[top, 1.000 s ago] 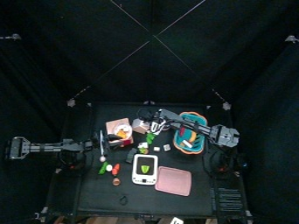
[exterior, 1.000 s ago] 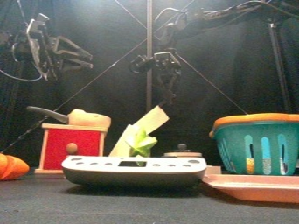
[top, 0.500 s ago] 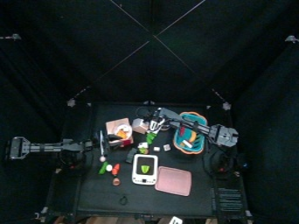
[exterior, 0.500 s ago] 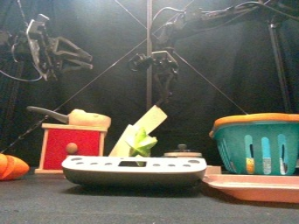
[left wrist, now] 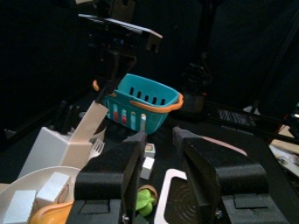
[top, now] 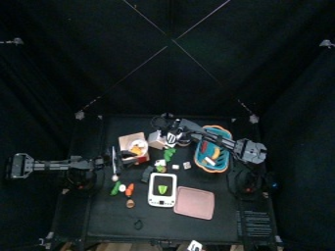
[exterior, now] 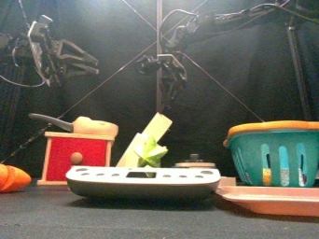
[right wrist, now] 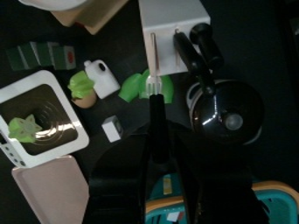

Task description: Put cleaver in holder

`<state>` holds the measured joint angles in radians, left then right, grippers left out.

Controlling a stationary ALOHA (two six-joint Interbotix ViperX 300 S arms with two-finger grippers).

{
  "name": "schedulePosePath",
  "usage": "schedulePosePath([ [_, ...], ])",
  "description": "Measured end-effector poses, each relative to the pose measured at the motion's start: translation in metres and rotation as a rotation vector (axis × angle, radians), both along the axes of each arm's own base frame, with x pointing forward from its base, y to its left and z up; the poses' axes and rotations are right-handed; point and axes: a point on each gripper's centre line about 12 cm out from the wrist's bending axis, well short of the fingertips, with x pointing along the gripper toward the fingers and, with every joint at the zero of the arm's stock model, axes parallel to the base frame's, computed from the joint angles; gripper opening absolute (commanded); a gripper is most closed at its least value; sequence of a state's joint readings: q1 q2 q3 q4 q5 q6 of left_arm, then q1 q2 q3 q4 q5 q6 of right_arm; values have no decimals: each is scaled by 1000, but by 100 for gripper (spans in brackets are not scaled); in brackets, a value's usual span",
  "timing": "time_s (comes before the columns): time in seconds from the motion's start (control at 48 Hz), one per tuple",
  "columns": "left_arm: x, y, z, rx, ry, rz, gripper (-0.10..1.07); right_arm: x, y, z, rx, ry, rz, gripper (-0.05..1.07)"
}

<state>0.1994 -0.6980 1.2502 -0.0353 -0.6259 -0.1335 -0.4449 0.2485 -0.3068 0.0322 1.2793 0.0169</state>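
Note:
The cleaver (exterior: 152,138) is a pale blade that leans tilted, its foot in the pale holder. From the right wrist I look down on its thin edge (right wrist: 153,63) in the small pale holder (right wrist: 170,22). My right gripper (exterior: 163,63) hangs open around the cleaver's handle, just above the blade; the top view has it (top: 163,125) over the table's back middle. The left gripper (left wrist: 163,171) stands open and empty at the table's left (top: 94,165), facing the cleaver (left wrist: 91,118).
A teal basket (exterior: 277,154) stands at the right, a pink board (top: 197,203) in front of it. A red box (top: 133,147) with a wooden frame sits left of the cleaver. A green leafy toy (right wrist: 140,85) and a black round pan (right wrist: 228,109) lie near the holder.
The right gripper's jaws have spread and let go of the cleaver, and the gripper has risen. The blade has settled a little lower and to the left. The left arm has not moved.

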Motion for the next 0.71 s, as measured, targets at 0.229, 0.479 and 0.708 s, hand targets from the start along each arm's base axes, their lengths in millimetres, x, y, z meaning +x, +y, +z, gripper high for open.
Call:
schedulePosePath([
  [0.229,0,0,0,1,2,0,74,4,-2,-4,5,-20,-2,76],
  [0.479,0,0,-1,1,5,0,74,3,-2,-14,15,-4,-5,76],
  [0.708,-1,0,-2,0,8,0,74,-6,-4,-31,27,21,-18,76],
])
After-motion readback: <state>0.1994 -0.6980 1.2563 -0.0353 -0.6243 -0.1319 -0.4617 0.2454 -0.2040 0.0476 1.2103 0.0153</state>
